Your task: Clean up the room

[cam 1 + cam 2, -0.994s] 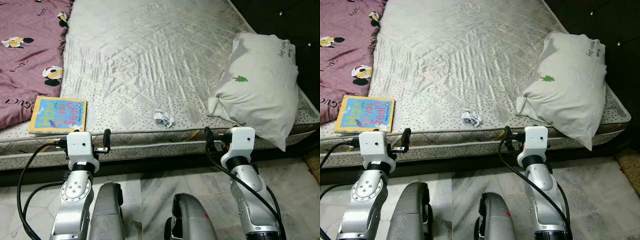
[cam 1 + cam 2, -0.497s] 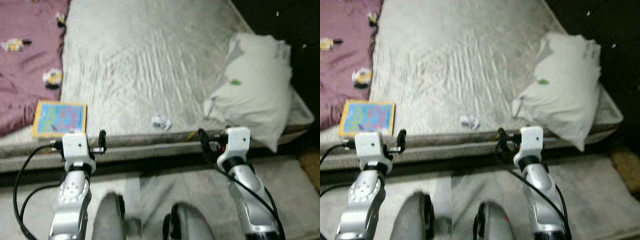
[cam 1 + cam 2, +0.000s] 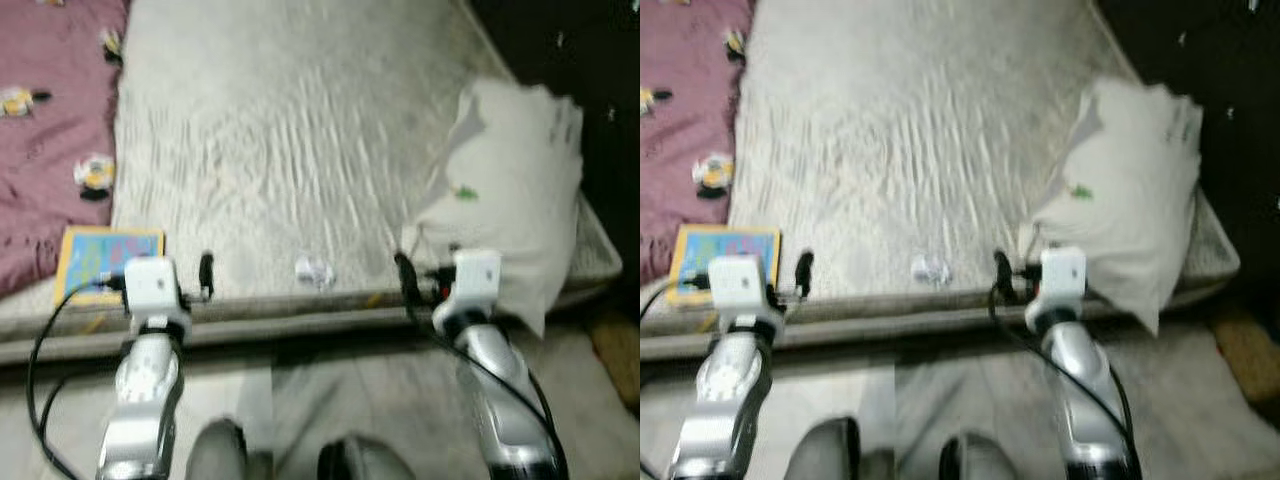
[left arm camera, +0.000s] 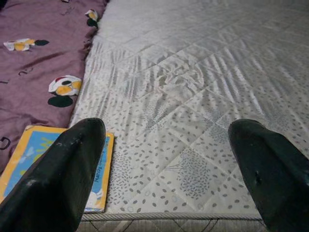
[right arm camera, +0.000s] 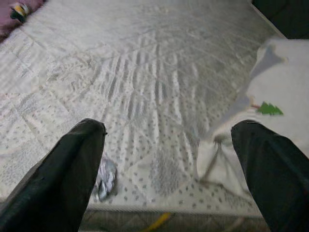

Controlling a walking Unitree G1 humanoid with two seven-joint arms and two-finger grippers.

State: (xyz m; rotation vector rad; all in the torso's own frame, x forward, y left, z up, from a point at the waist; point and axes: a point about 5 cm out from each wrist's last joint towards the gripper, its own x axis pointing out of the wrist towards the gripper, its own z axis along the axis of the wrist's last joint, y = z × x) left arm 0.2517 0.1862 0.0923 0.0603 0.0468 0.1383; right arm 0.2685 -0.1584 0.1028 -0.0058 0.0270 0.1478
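Standing at the near edge of a bare quilted mattress [image 3: 300, 130], the robot holds both arms forward at the mattress edge, with pale marble-like floor [image 3: 360, 390] below; both head views are blurred.

The left gripper [image 4: 169, 193] hangs just above the mattress's front border with its 2 black fingers [image 4: 63, 179] spread wide and nothing between them. Just beside its left finger lies a children's board book [image 3: 100, 255] with a blue and yellow cover, flat at the mattress's near left corner. A maroon blanket [image 3: 45, 130] printed with cartoon figures covers the left side of the bed, and the book lies just beside its near edge.

The right gripper [image 5: 169, 179] is also at the front border, fingers [image 5: 72, 179] wide apart and empty. A small crumpled silver wrapper [image 3: 314, 270] lies on the mattress close to the front edge, between the 2 arms; in the right wrist view it sits just beside the gripper's one finger, whether touching cannot be told.

A white pillow [image 3: 510, 200] with a small green tree print rests at the mattress's right side, its lower end overhanging the near right corner, near the right arm. Something yellow and thin [image 5: 157, 222] shows at the mattress's front border below the wrapper; it is too blurred to tell what.
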